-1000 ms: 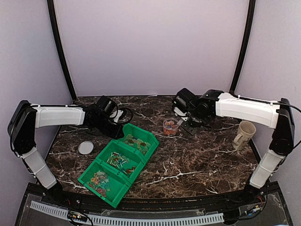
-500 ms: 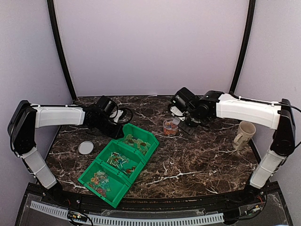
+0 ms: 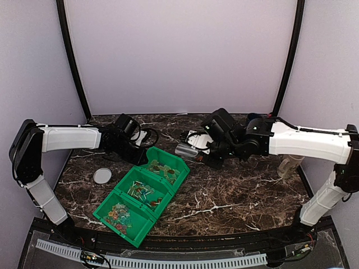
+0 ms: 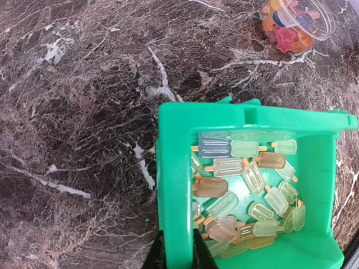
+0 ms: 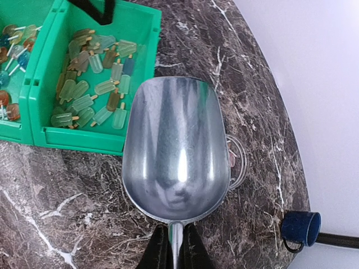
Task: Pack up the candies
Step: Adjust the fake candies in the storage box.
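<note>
The candies lie in a green three-compartment bin (image 3: pixel 127 227); pale popsicle-shaped ones (image 4: pixel 241 190) fill its far compartment. More candies (image 4: pixel 283 28) sit in a small clear jar (image 4: pixel 322 25). In the right wrist view the jar (image 5: pixel 240 162) peeks out from under an empty metal scoop (image 5: pixel 176 157). My right gripper (image 5: pixel 175 241) is shut on the scoop's handle. From above, the scoop (image 3: pixel 187 149) hangs beside the bin's far end, and my right gripper (image 3: pixel 206 150) hides the jar. My left gripper (image 4: pixel 175 249) is shut on the bin's wall (image 4: pixel 174 185).
A flat round whitish lid (image 3: pixel 102 176) lies left of the bin. A beige mug (image 3: pixel 289 164) stands at the right, partly behind my right arm. A small blue cup (image 5: pixel 300 230) sits near the table's far edge.
My right arm has swung left with the scoop, from beside the jar to over it near the bin's far end. The left arm has stayed still.
</note>
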You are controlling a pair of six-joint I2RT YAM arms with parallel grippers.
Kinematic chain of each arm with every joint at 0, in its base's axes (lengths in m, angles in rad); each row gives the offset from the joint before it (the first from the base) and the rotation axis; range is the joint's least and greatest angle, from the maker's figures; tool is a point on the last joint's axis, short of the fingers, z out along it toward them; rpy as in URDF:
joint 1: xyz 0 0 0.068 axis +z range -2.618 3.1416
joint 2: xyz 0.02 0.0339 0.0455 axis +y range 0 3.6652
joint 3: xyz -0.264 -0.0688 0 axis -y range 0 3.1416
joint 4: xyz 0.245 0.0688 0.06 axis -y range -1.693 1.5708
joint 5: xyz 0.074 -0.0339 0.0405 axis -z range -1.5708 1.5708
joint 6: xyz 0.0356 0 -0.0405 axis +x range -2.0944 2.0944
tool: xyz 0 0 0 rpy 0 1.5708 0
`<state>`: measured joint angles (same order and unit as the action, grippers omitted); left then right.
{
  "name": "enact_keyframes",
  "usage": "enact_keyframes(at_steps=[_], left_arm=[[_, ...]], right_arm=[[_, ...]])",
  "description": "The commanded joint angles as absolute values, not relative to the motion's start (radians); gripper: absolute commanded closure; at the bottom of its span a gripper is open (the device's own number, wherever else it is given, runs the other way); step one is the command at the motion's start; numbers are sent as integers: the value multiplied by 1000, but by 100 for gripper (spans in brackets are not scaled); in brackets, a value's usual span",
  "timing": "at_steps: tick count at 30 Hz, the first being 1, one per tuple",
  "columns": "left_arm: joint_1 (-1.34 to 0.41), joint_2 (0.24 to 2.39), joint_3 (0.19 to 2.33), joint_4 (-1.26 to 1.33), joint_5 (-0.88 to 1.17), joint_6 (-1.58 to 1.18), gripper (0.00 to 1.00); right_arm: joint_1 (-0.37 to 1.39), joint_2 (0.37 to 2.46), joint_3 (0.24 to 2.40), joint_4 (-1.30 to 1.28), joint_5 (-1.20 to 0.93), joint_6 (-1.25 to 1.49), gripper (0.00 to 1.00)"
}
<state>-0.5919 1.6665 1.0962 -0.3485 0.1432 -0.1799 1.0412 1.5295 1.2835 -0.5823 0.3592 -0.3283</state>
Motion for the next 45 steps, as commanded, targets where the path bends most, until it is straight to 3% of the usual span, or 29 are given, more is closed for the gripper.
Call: enact_keyframes(at_steps=[1, 15, 21, 30, 45], left_arm=[[-587, 1608, 1124, -321, 183, -185, 100], [-587, 1625, 1117, -295, 299, -193, 100], [-554, 1635, 1078, -223, 454, -253, 100], [-472, 1696, 998, 42, 907, -483, 100], [-463, 1700, 945, 249, 1049, -639, 100]], right_arm=[[1087, 1581, 1370, -653, 334, -384, 100], [1161, 1830, 1681, -991, 382, -388, 100], [1153, 1668, 1602, -713, 453, -343, 100], [1150, 1406, 1412, -347, 487, -280, 100], [1150, 1485, 1452, -462, 511, -285, 100]])
